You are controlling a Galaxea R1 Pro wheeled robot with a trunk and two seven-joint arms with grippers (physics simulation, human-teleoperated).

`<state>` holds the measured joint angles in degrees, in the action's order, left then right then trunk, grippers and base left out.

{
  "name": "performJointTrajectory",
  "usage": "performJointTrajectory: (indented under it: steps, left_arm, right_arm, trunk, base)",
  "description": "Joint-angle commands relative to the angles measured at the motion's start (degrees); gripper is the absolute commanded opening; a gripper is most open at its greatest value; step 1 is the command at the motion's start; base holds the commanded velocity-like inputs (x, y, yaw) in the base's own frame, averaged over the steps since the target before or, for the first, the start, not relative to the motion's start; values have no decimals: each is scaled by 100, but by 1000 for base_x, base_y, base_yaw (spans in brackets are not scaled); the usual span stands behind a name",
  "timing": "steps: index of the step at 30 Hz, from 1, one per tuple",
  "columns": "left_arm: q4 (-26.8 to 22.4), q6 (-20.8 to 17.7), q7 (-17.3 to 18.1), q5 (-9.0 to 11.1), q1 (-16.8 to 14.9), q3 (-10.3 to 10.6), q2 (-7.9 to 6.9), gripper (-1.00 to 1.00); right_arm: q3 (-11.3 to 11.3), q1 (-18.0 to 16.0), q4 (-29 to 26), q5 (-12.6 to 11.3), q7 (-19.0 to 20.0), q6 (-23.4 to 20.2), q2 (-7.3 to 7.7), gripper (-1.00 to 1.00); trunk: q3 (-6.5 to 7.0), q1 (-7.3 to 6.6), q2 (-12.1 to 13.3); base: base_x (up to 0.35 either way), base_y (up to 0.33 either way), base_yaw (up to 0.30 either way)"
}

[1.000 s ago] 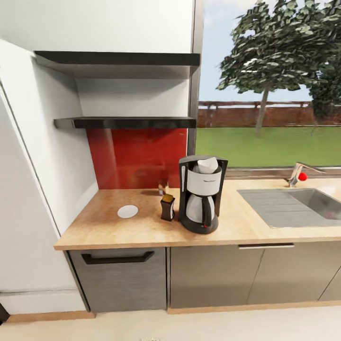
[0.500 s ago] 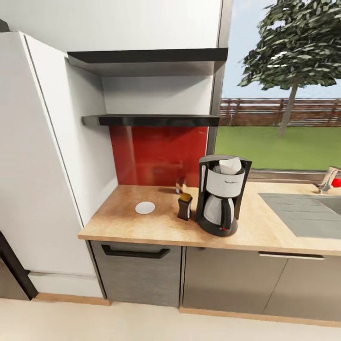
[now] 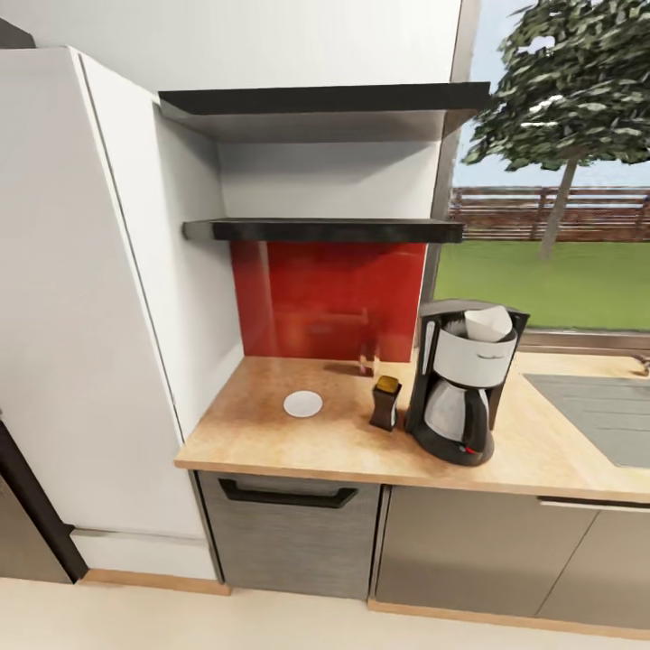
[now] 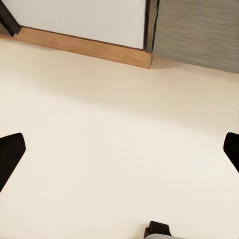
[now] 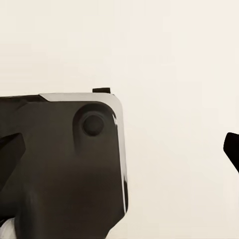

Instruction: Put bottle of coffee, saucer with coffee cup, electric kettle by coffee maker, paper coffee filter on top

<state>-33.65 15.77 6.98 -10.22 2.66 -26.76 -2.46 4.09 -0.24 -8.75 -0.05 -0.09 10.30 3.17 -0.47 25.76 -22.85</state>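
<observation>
The black coffee maker (image 3: 462, 388) stands on the beige kitchen countertop (image 3: 271, 447), with the white paper coffee filter (image 3: 488, 322) in its top. The small brown bottle of coffee (image 3: 385, 403) stands just left of it on the counter. Further left lies the white saucer (image 3: 302, 403), bare. Above them hangs the thin dark kitchen shelf (image 3: 325, 230), with nothing on it. My left gripper (image 4: 119, 154) is open over pale floor, its dark fingertips (image 4: 10, 158) far apart. My right gripper (image 5: 119, 149) is open as well. The coffee cup and electric kettle are out of view.
A thicker dark board (image 3: 325, 97) sits above the shelf, and a red backsplash (image 3: 325, 298) behind the counter. A tall white cabinet (image 3: 90, 298) bounds the counter's left end. A grey sink (image 3: 596, 415) lies at the right. Grey cabinet fronts (image 3: 289, 533) stand below. The robot's dark base (image 5: 59, 164) shows under the right gripper.
The whole head view has shifted right, so the camera has turned left; the tap has almost left the picture. The things on the counter have not moved.
</observation>
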Motion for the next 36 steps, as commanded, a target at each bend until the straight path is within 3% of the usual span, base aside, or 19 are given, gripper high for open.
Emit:
performJointTrajectory:
  steps: [1, 13, 28, 30, 36]
  left_arm:
    - [-1, 20, 34, -61, -2, -35, 5, 100]
    - [-1, 22, 32, -68, -2, -23, 9, 100]
    - [6, 15, 50, -72, -29, 8, 19, 100]
    - [1, 19, 66, -79, -47, 71, 47, 100]
    - [-149, -13, 211, -87, -130, 771, 98, 100]
  right_arm:
    - [39, -2, 5, 1, 5, 23, -2, 100]
    - [39, -4, 5, 5, 1, 16, -1, 100]
    - [34, -4, 3, 8, -1, 24, -1, 100]
    - [39, -4, -5, 6, -3, 24, 13, 100]
    - [40, -3, -549, 17, 32, 17, 54, 100]
  trunk:
    - [-5, 3, -7]
    - [-5, 3, -7]
    - [-5, 3, -7]
    - [-5, 3, -7]
    - [-5, 3, -7]
  base:
    - [29, 318, 0]
    - [5, 301, 0]
    - [0, 25, 0]
    - [0, 0, 0]
    - [0, 0, 0]
